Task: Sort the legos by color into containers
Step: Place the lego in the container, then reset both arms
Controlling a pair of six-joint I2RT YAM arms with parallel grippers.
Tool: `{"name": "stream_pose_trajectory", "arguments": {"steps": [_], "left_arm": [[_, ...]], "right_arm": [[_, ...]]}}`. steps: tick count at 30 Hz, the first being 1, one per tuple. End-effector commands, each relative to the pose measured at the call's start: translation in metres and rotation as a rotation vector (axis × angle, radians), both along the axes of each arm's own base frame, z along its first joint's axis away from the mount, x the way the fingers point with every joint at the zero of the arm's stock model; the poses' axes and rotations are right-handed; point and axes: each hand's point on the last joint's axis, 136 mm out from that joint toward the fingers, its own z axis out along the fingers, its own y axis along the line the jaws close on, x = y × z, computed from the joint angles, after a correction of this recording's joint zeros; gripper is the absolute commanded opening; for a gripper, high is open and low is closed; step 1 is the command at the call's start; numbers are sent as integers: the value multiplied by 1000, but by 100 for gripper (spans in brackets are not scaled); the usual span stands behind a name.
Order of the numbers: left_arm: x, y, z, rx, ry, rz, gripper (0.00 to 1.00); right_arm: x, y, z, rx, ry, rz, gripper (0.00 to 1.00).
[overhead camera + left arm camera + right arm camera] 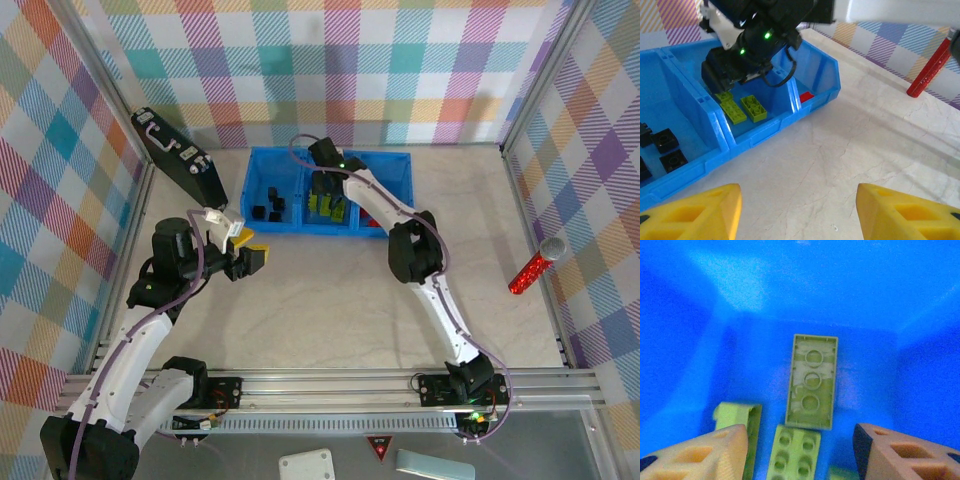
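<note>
The blue tray (pixel 395 172) stands at the back of the table with three compartments. Black cube pieces (pixel 268 206) lie in its left compartment, lime-green bricks (pixel 330 207) in the middle one, and a red brick (pixel 806 96) shows in the right one. My right gripper (pixel 325 185) reaches down into the middle compartment, open. Below it lie an upside-down green brick (pixel 811 381), a studded one (pixel 792 452) and one on its side (pixel 742 420). My left gripper (pixel 248 252) hovers open over bare table in front of the tray's left end, its yellow fingertips (pixel 695 212) holding nothing.
A black case (pixel 178 165) with silver latches leans against the left wall beside the tray. A red cylinder (pixel 535 265) with a silver cap stands near the right wall. The right arm (pixel 415 250) stretches across the table's middle toward the tray.
</note>
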Motion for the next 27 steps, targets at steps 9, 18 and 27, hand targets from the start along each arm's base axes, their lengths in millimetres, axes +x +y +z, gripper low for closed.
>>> {"name": "stream_pose_trajectory", "arguments": {"steps": [9,18,27], "left_arm": [[10,15,-2,69,-34,109,61],[34,51,-23,116,79,376,67],[45,73,-44,141,329,560,71]], "right_arm": [[-76,-27,87,-17,-30,130,63],[-133,-86,99,-152,-56,149,75],[-172,-162,83,-249,-90,62,99]]}}
